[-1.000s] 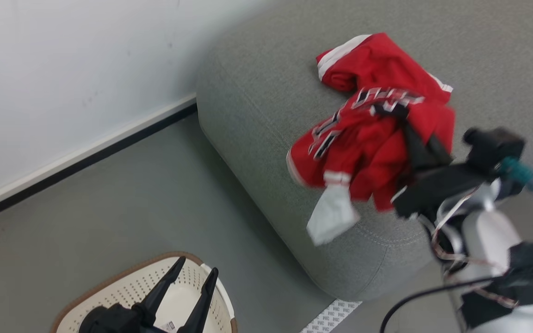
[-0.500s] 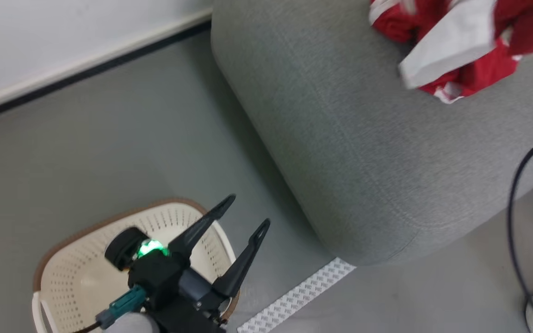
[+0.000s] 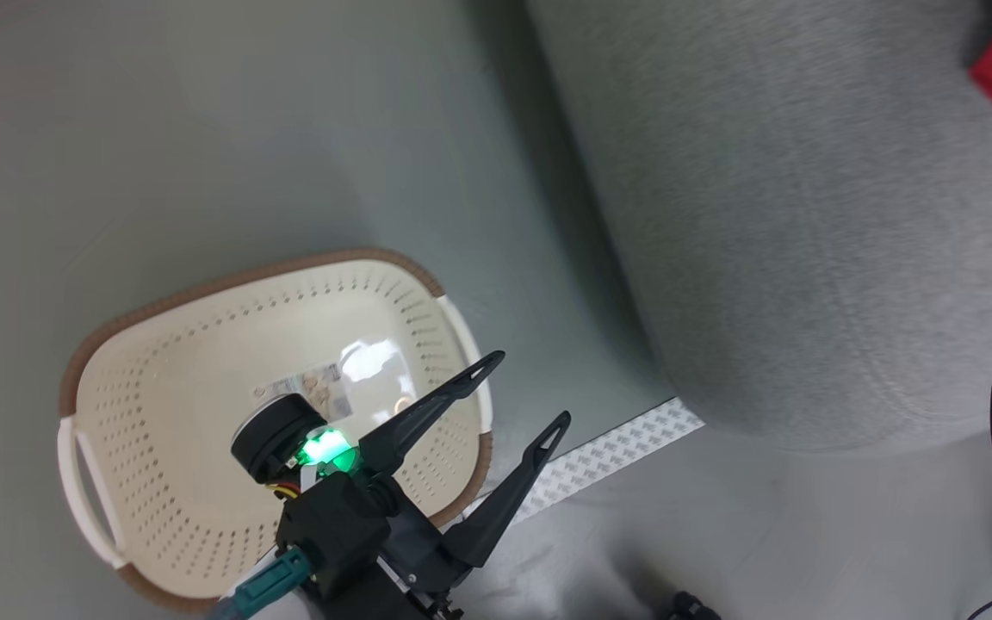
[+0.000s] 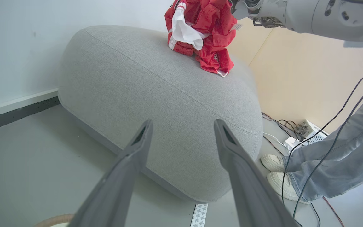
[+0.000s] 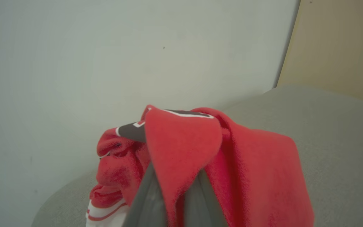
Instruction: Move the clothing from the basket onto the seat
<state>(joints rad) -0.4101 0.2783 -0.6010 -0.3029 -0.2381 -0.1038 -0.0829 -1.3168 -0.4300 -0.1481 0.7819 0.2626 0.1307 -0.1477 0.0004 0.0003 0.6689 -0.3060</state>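
Right gripper (image 5: pixel 175 181) — jaws pinched on a fold of the clothing (image 5: pixel 181 138), whose lower end touches the seat (image 4: pixel 169 88) top, well back from its basket-side edge. Best lowered fully before release: thin fabric may slide off a rounded edge. Clothing: crumpled red bundle, white-trimmed. Left gripper (image 3: pixel 529 389) — fingers spread, over the basket (image 3: pixel 246 274) rim.

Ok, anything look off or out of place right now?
Nothing spilled or damaged. The clothing is a crumpled bunch on top of the seat, one fold pinched in the right hand. The basket stands upright on the floor, no garments showing inside.
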